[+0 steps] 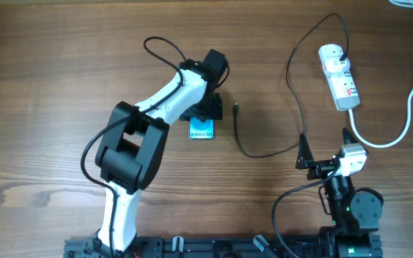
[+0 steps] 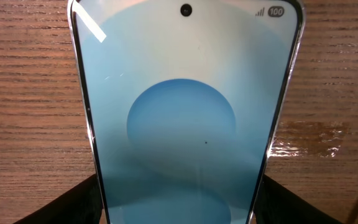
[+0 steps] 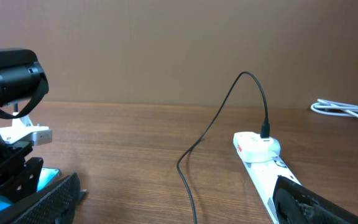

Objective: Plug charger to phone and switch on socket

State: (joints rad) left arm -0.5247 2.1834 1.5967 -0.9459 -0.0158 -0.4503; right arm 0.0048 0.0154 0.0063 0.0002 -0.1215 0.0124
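Nearest the robot's base on the right, the right claw is held high over the wooden surface with its fingers spread fully apart and nothing between them. Just to its left runs the slack of the charger, whose thin black cable curves away toward the middle. Farther out lies the phone, its long axis running near to far and its cyan screen facing up. The left claw is directly over the phone with a finger on either side, but whether they press on its edges cannot be told. The plug tip lies just to the right of the phone, roughly parallel to it and not touching. The left claw is far nearer to it, while the free right claw must reach far-left. Farthest right sits the socket, with the charger's other end plugged in.
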